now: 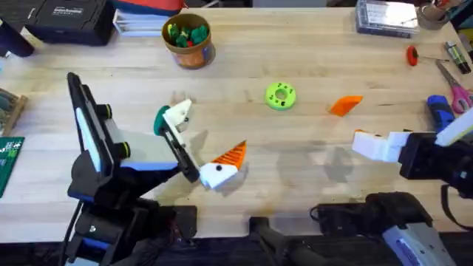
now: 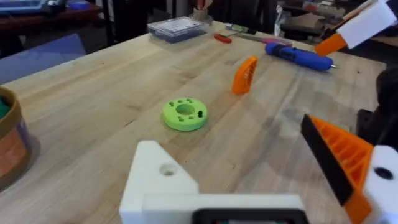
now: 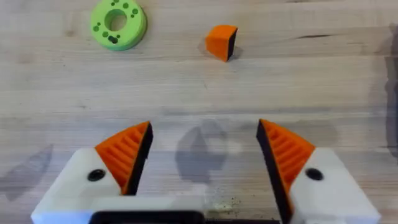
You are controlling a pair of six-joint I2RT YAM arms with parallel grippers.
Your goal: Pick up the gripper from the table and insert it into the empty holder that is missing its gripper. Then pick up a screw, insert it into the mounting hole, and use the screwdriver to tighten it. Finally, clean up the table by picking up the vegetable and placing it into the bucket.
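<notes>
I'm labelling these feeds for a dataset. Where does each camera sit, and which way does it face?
Overhead: above the arm bases, looking down and forward over the table; both arms show.
Left wrist: on the left arm, looking across the table at the green disc; its bare holder and one orange-tipped finger show.
Right wrist: on the right arm, looking down; its open right pincer shows.
All share the disc and loose orange gripper.

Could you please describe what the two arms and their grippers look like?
Both arms are black with white finger bases. The right gripper has two orange ribbed pads. The left gripper has one orange pad; its other finger is a bare white holder.
</notes>
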